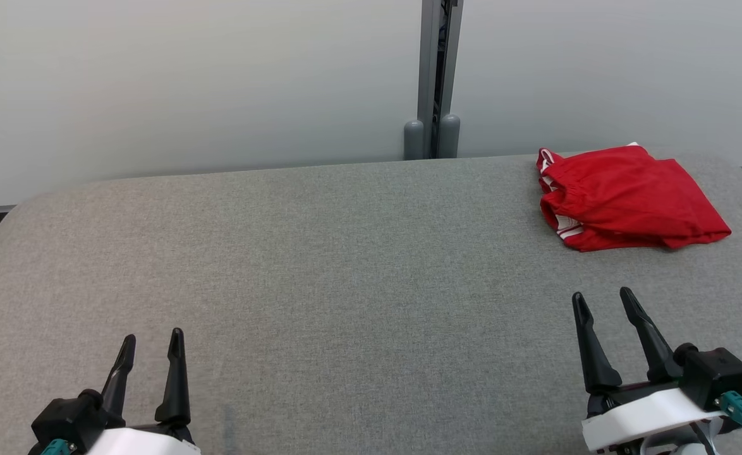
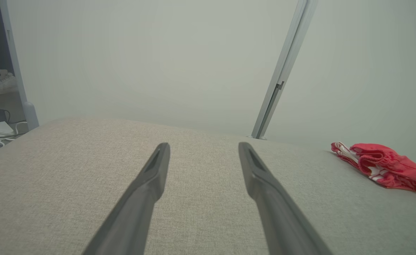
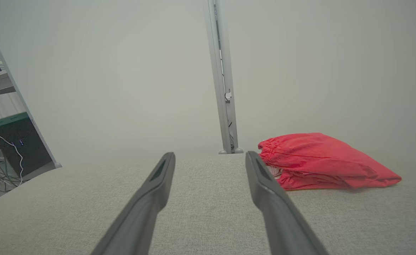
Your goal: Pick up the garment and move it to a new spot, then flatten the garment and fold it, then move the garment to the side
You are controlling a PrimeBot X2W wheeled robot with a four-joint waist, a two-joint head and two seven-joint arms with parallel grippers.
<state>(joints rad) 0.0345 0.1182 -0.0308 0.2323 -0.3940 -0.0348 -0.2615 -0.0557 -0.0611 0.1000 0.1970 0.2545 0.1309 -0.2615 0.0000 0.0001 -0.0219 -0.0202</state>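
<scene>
My left end effector point(image 1: 153, 335) is spread, empty, at the near left of the grey bench point(image 1: 346, 253); my right end effector point(image 1: 601, 293), near right, likewise. The red garment point(image 1: 630, 196), seemingly folded shorts, lies far right.

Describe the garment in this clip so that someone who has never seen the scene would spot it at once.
On the wide grey fabric-covered table, look to the far right corner, right of the vertical grey metal post. There lies a bundled red cloth garment with a gathered waistband and white stripes. It is the one red thing lying on the grey surface.
</scene>
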